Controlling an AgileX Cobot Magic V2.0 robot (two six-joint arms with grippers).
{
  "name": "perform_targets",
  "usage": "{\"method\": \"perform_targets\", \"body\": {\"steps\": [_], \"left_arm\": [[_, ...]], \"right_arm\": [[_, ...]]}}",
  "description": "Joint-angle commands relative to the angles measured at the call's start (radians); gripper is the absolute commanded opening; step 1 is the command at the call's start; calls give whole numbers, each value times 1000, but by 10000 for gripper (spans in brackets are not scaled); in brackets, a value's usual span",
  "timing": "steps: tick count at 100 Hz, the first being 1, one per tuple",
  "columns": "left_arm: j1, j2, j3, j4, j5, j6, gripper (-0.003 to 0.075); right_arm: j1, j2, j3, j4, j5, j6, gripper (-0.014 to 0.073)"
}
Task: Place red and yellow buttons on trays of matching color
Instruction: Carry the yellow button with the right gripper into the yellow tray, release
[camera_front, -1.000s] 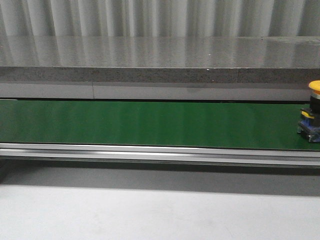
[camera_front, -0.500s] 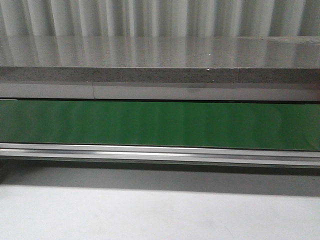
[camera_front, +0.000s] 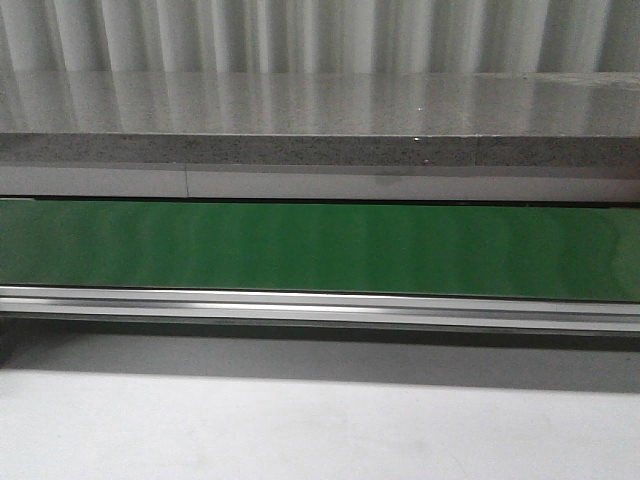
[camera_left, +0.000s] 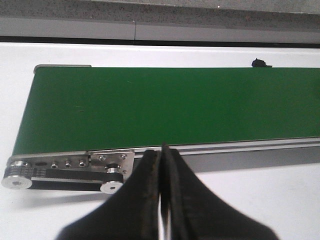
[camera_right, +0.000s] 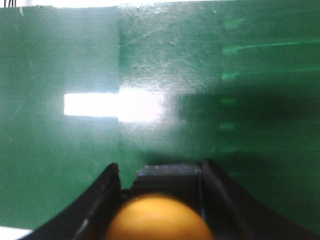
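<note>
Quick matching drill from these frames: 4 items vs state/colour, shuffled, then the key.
1. left gripper
2. right gripper
3. button
4. belt

a. green
b. yellow cap
c. shut, holding nothing
d. fingers on either side of the button

Pairs: 1-c, 2-d, 3-b, 4-a

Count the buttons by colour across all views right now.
Yellow button: 1, between the right gripper fingers
Red: 0 in view
Total: 1
</note>
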Motion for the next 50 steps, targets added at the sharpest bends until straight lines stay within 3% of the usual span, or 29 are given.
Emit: {"method": "perform_targets", "body": {"steps": [1,12,34,50], "left_arm": [[-8,6,-26,-13,-69,1,-20],[-8,6,-26,-13,-69,1,-20],[-8,6,-26,-13,-69,1,-20],[-8,6,-26,-13,-69,1,-20]], "right_arm": [[-4,-27,-25,7,-24,-12,139],[-4,-29,-25,2,-26,-12,66],[-4,-119,-25,-27,-43,-10,59],[-60,-214,-25,-154,-45,107,59]]}}
